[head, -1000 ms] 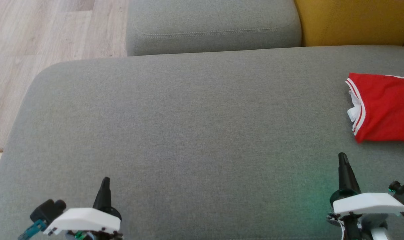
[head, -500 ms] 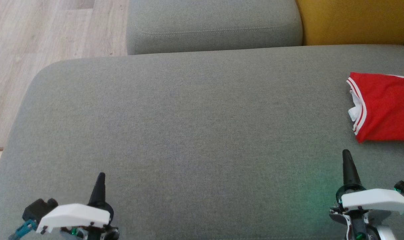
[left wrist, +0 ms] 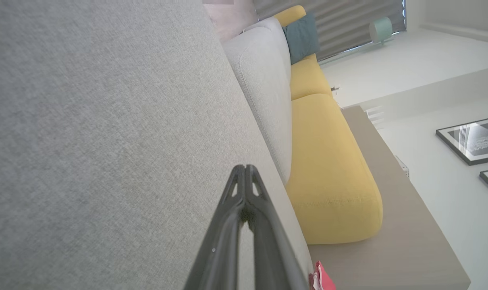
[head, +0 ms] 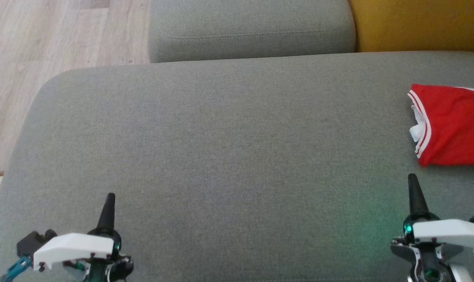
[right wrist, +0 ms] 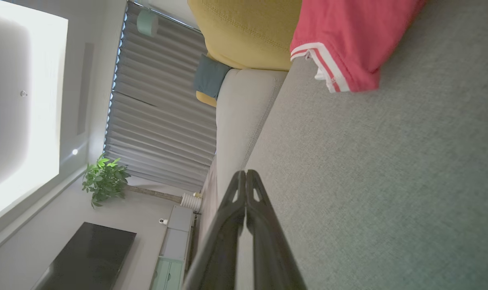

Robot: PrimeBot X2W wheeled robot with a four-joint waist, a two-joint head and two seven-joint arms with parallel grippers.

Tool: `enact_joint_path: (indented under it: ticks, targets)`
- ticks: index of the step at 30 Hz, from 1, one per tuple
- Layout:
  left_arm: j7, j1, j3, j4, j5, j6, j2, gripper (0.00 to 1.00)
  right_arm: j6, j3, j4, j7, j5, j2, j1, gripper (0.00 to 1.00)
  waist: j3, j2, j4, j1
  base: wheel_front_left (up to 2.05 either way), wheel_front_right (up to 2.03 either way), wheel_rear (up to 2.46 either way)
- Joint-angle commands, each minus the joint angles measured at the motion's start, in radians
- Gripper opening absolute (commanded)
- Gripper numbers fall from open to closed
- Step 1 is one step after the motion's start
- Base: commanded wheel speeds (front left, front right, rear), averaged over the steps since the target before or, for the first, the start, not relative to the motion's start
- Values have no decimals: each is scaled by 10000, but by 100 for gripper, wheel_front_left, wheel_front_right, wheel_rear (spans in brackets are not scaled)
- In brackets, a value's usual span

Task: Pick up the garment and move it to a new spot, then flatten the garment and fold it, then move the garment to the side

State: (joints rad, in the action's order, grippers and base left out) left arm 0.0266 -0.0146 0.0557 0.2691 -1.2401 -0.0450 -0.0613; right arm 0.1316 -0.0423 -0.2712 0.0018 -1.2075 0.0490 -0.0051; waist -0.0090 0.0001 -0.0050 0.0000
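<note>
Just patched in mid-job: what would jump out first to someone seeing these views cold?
The red garment with white stripes, lying at the right of the grey sofa seat, just ahead of the shut right gripper. Next, the yellow cushion at the upper right, beyond it.

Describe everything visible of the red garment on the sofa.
The red garment looks like soft knit cloth, with white stripes along one hem and a bit of white fabric showing at that edge. It lies folded and fairly flat on the grey sofa seat, at its right side, partly cut off by the head view's edge. Nothing else touches it.
</note>
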Motion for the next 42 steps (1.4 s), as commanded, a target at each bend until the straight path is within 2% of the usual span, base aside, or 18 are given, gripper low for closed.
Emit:
enact_joint_path:
  ticks: [1, 36, 42]
  targets:
    - [-79, 594, -302, -278, -212, -75, -155, 0, -7, 91, 315, 67, -234, 218, -597, 0, 2, -1, 1, 0, 0, 0, 0]
    - [-1137, 1198, -1370, -253, -3947, -856, -123, 0, -9, -442, 281, 894, -4230, 210, -1002, 0, 121, -1, 50, 0, 0, 0, 0]
    - [-1154, 1201, -1391, -252, -3937, -857, -110, 0, -9, -460, 279, 909, -4223, 198, -1004, 0, 122, -1, 50, 0, 0, 0, 0]
